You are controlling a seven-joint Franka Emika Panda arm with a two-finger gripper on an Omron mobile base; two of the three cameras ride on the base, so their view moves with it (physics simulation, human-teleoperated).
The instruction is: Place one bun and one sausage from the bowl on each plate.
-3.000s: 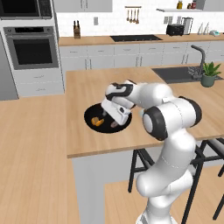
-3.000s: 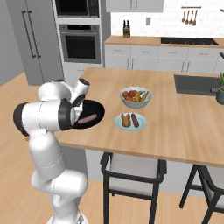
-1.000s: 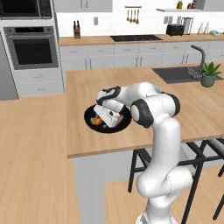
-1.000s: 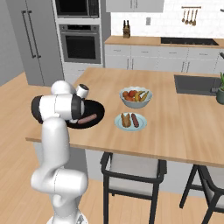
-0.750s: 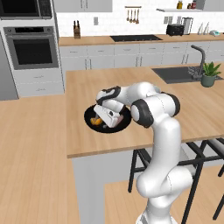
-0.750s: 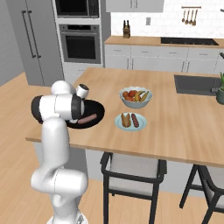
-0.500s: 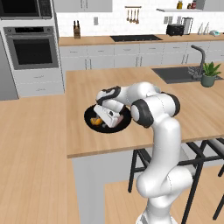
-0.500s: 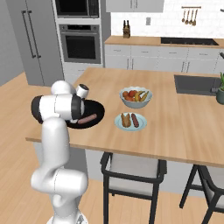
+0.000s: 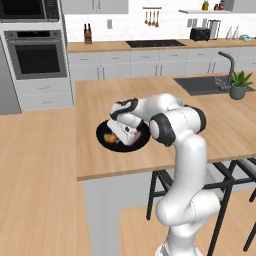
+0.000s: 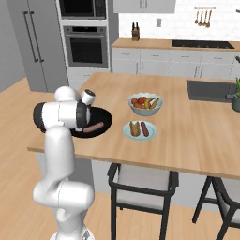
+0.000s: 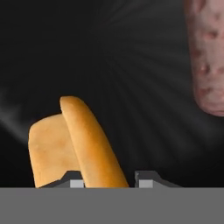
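Jaws narrowed since a second ago
Gripper (image 11: pixel 107 177) pinching bun (image 11: pixel 89 146) at lower centre; sausage (image 11: pixel 206 57) upper right, in bowl (image 11: pixel 122 65)

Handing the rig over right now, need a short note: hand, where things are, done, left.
Hand: down in the black bowl, fingertips either side of a bun; a firm grip can't be confirmed.
Bowl: at the counter's near edge, with the bun and a sausage inside.
Pale blue plate: beside the bowl, in front of the fruit bowl, already carrying one bun and one sausage.
Second plate: I can't make it out in these views.
Done: first plate served.
Left: lift this bun out, set it on the second plate, then bring the sausage.
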